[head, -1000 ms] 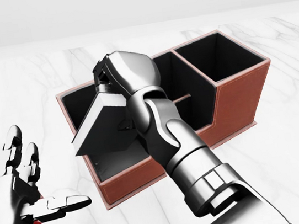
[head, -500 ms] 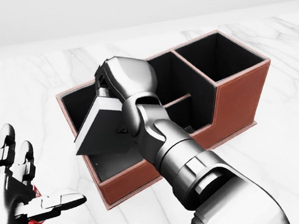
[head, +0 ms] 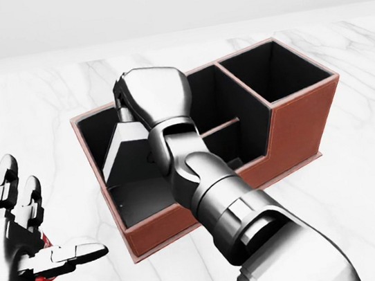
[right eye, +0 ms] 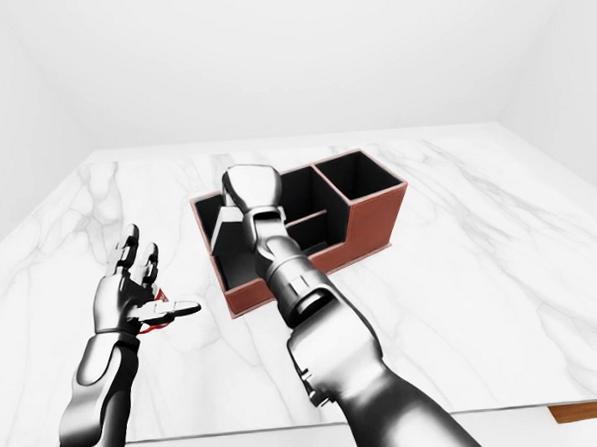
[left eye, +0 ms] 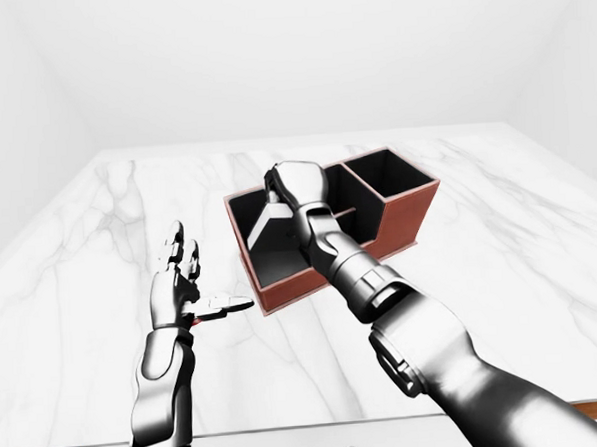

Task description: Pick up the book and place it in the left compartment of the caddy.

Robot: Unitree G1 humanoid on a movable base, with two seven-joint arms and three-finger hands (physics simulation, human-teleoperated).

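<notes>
Three views: left-eye, head, right-eye, taken together.
Left-eye, book: the book (left eye: 265, 221) hangs tilted in the left compartment of the caddy (left eye: 403, 216), just under the right hand (left eye: 291, 184).
Left-eye, left hand: the left hand (left eye: 182, 286) is raised over the marble table (left eye: 511, 262), left of the caddy and apart from it, fingers spread, holding nothing.
Head, book: the book (head: 124, 153) slopes down to the view's left inside the left compartment, its upper end under the right hand (head: 151, 96); its lower end is near the compartment floor, though whether it touches I cannot tell.
Head, right fingers: curled down close about the book's top end, pinching it.
Head, right arm: it rises from the bottom of the view, wrist bent over the caddy (head: 303, 120).
Head, left hand: the left hand (head: 19, 237) is open, thumb pointing right; a small red object (head: 44, 275) shows beneath it.
Right-eye, layout: the right hand (right eye: 251, 191) is over the left compartment.
</notes>
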